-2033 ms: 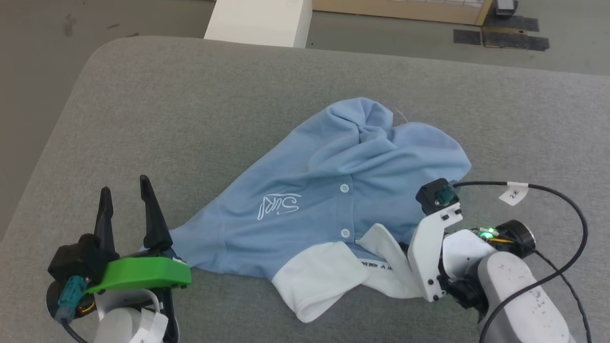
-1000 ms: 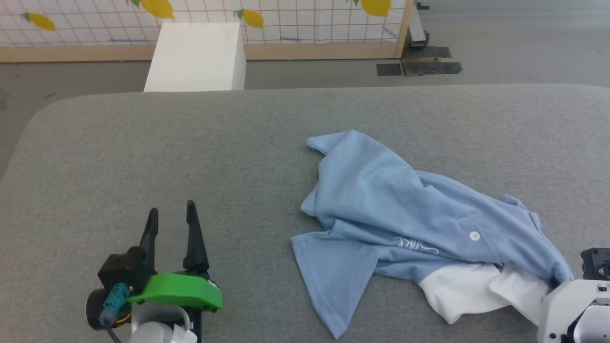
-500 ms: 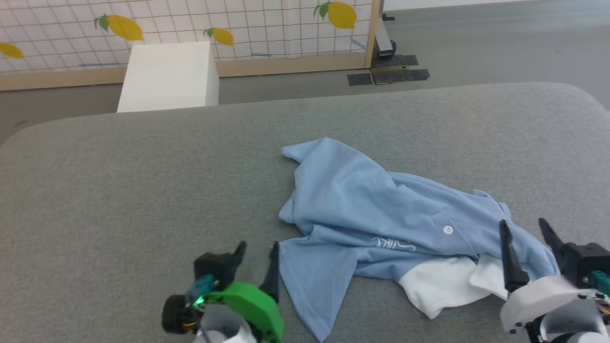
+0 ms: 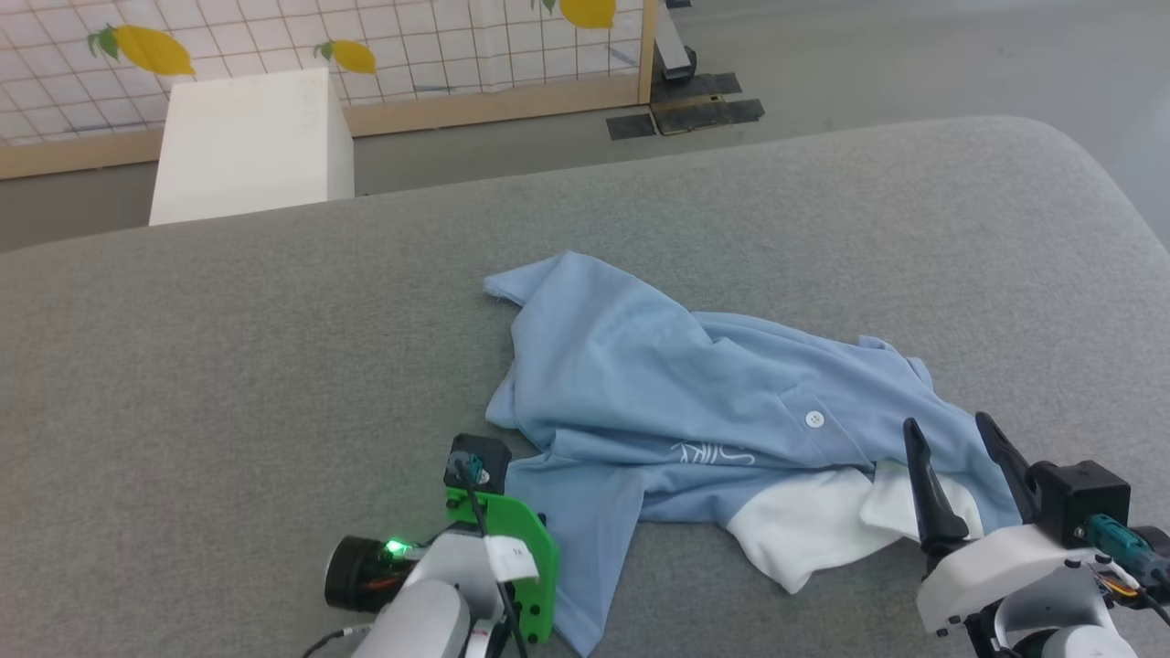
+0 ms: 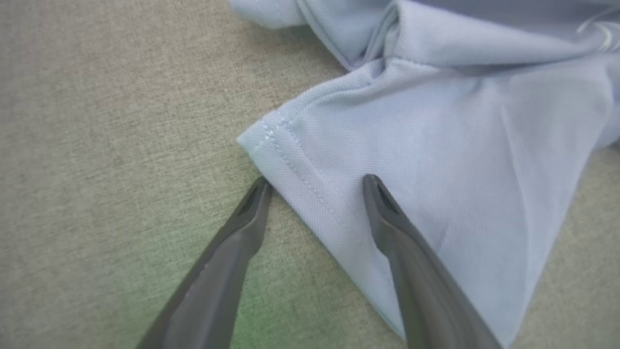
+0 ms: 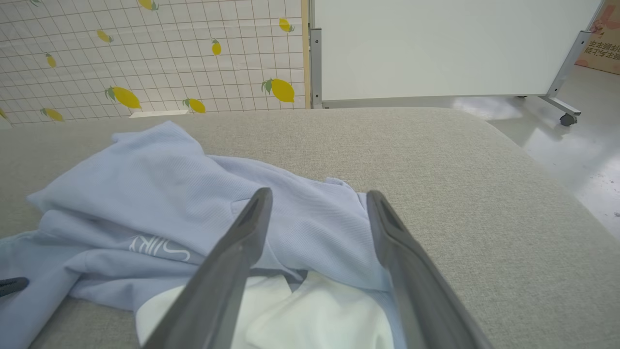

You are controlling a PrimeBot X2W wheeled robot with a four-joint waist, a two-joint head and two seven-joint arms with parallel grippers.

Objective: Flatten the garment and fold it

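3 cams share garment [image 4: 676,384]; wrist cams closest.

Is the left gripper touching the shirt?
Cannot tell. In the left wrist view the left gripper straddles the shirt hem with open fingers, one over fabric; contact or gap isn't plain.

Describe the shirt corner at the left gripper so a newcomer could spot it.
On the grey fabric surface lies a crumpled light blue polo shirt. Its flat flap nearest the robot ends in a stitched hem corner just beyond the fingertips of the open left gripper. Unlike the white collar part by the right gripper, it is blue and smooth.
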